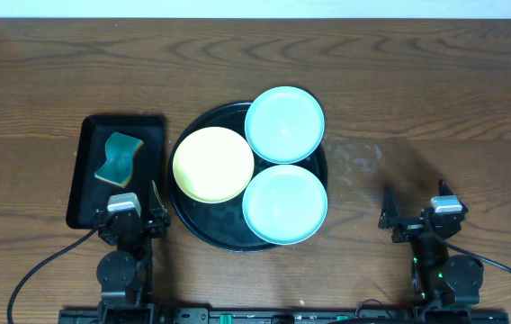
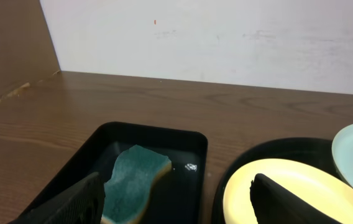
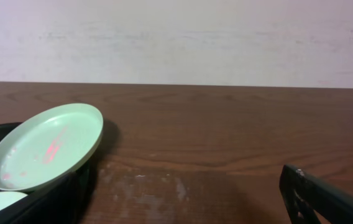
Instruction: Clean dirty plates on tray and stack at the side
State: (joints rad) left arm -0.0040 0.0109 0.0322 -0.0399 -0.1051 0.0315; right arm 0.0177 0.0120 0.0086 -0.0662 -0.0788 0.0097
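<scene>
The round black tray [image 1: 212, 223] holds three plates. A pale yellow plate [image 1: 213, 164] lies at its left. One mint-blue plate [image 1: 284, 124] leans on the far right rim and shows reddish smears in the right wrist view [image 3: 46, 152]. The other mint-blue plate [image 1: 284, 204] lies at the near right. My left gripper [image 1: 129, 209] stands open at the table's near edge, left of the tray, one finger [image 2: 77, 202] over the rectangular tray and the other before the yellow plate [image 2: 288, 169]. My right gripper [image 1: 416, 205] stands open over bare wood right of the tray, holding nothing.
A small rectangular black tray [image 1: 85, 193] left of the round tray holds a teal sponge [image 1: 119, 159], seen close ahead in the left wrist view [image 2: 133, 180]. A pale scuffed patch [image 3: 164, 186] marks the wood right of the round tray. A white wall stands behind the table.
</scene>
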